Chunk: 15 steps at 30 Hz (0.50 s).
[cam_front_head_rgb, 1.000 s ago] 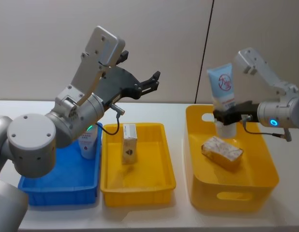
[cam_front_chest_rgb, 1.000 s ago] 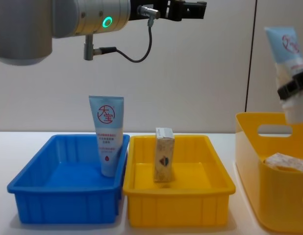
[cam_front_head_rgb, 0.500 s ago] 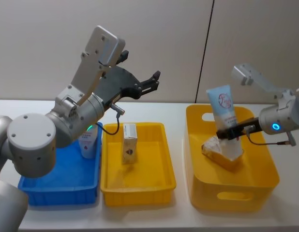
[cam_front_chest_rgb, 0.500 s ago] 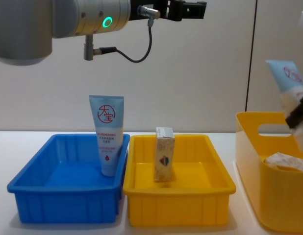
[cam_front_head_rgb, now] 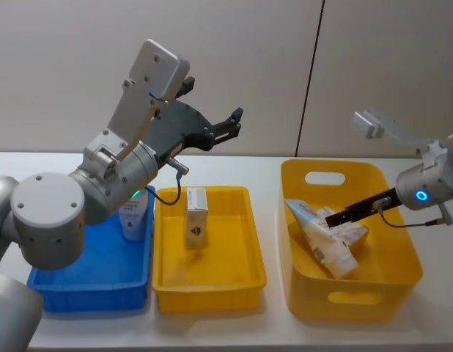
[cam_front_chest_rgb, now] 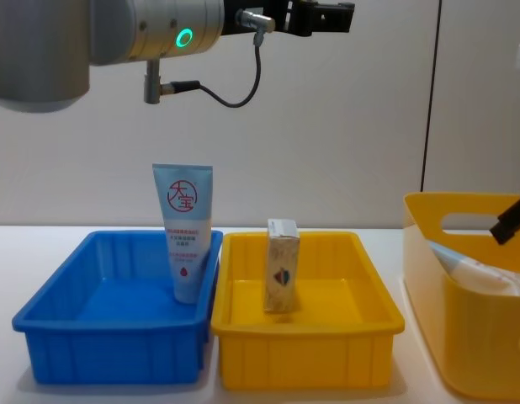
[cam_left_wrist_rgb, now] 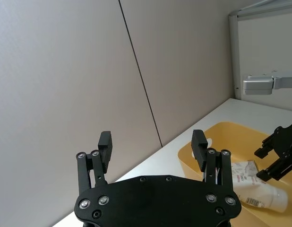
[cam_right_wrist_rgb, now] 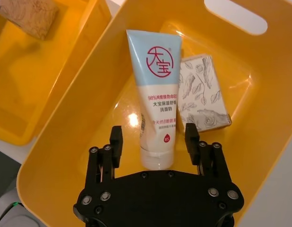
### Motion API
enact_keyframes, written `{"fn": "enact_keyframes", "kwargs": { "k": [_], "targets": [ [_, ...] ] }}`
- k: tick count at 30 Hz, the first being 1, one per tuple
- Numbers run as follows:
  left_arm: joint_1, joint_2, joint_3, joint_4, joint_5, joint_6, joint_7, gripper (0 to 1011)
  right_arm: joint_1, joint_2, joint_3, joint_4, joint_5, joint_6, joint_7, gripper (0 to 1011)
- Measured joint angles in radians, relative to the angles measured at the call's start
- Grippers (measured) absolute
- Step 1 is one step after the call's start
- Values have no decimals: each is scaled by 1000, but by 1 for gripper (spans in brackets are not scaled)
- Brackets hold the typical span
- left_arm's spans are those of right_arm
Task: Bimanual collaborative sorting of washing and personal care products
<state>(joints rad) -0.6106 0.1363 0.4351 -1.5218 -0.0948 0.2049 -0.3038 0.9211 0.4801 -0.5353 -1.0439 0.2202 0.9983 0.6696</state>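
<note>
Tubes first: the pale-blue tube [cam_right_wrist_rgb: 158, 94] that my right end effector [cam_right_wrist_rgb: 154, 138] was holding up a moment ago now lies flat in the big yellow bin [cam_front_head_rgb: 402, 286], leaning on the printed pack [cam_right_wrist_rgb: 201, 92]. I have let go of it. My right fingers are spread wide and hold nothing, just above the tube's cap end. So this tube is dropped, and I think my right arm can pull out now.

My left end effector [cam_front_head_rgb: 230, 126] has not moved. It hangs high over the trays, fingers apart, holding nothing.

Now I count. Two pale-blue tubes: one in the bin, one standing in the blue tray [cam_front_chest_rgb: 50, 337], named here the second tube [cam_front_chest_rgb: 185, 231]. One cream carton [cam_front_chest_rgb: 281, 265], upright in the yellow tray [cam_front_chest_rgb: 327, 353]. One printed pack. All sit on the white desk [cam_front_head_rgb: 212, 323]
</note>
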Motion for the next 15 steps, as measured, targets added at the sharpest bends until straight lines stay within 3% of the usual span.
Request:
{"fn": "enact_keyframes", "kwargs": {
  "k": [3, 10, 15],
  "targets": [
    [0, 0, 0, 0, 0, 0, 0, 1001, 4, 1, -5, 7, 0, 6, 5, 855],
    [0, 0, 0, 0, 0, 0, 0, 1001, 10, 2, -12, 17, -1, 16, 13, 1002],
    [0, 0, 0, 0, 0, 0, 0, 1001, 13, 3, -15, 21, -2, 19, 16, 1002]
  ]
}}
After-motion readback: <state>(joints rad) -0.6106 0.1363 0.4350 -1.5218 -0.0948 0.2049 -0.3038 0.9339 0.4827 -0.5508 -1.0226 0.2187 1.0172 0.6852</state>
